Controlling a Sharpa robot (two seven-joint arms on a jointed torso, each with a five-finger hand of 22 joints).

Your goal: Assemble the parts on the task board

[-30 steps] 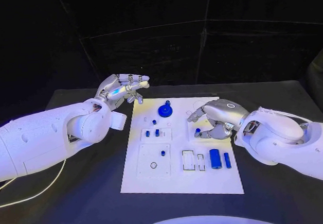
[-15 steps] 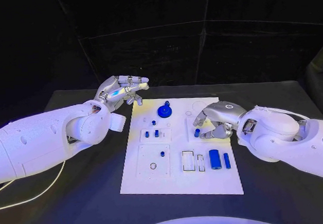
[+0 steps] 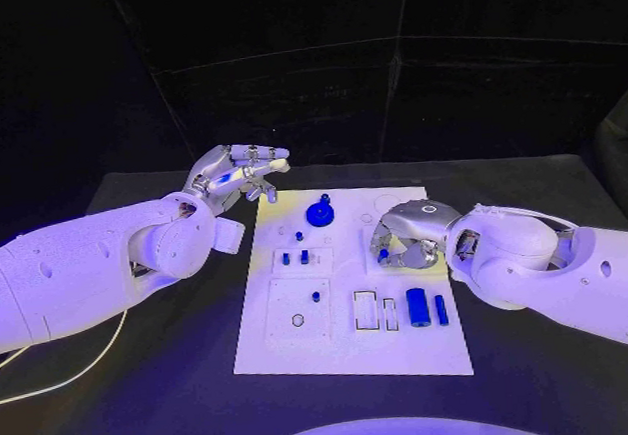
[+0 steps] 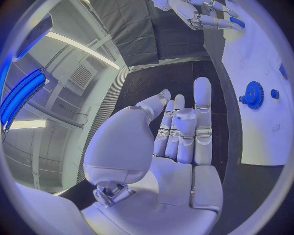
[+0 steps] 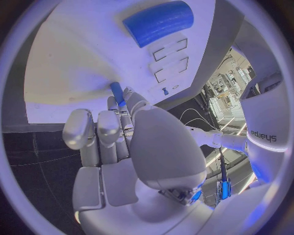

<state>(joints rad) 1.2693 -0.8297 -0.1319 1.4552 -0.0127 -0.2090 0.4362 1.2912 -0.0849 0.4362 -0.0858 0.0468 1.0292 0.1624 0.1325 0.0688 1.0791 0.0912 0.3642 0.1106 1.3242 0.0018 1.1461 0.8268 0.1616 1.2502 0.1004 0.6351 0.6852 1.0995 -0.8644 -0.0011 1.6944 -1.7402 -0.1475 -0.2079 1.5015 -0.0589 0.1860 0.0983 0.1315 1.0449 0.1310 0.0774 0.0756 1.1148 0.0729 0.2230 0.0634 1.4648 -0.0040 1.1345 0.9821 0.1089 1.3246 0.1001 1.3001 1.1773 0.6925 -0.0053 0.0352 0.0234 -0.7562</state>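
The white task board [image 3: 349, 347] lies mid-table. My right hand [image 3: 407, 235] is low over its right side, fingers down around a small blue peg [image 3: 382, 257]. The right wrist view shows that blue peg [image 5: 116, 93] sticking out between my right hand's [image 5: 137, 147] thumb and fingertips, its end against the board [image 5: 73, 63]. My left hand [image 3: 239, 173] hovers off the board's far left corner, holding nothing; the left wrist view shows its fingers [image 4: 181, 125] extended. A blue gear [image 3: 320, 215] stands at the board's far end.
A thick blue cylinder [image 3: 419, 308] and a thin blue rod [image 3: 441, 310] lie in the board's near right part, beside rectangular slots [image 3: 366, 310]. Small blue pegs [image 3: 296, 259] stand left of centre. A white cable [image 3: 65, 375] runs over the table at the left.
My right hand has sunk a little and turned its back further over the small blue peg. The left hand has barely moved.
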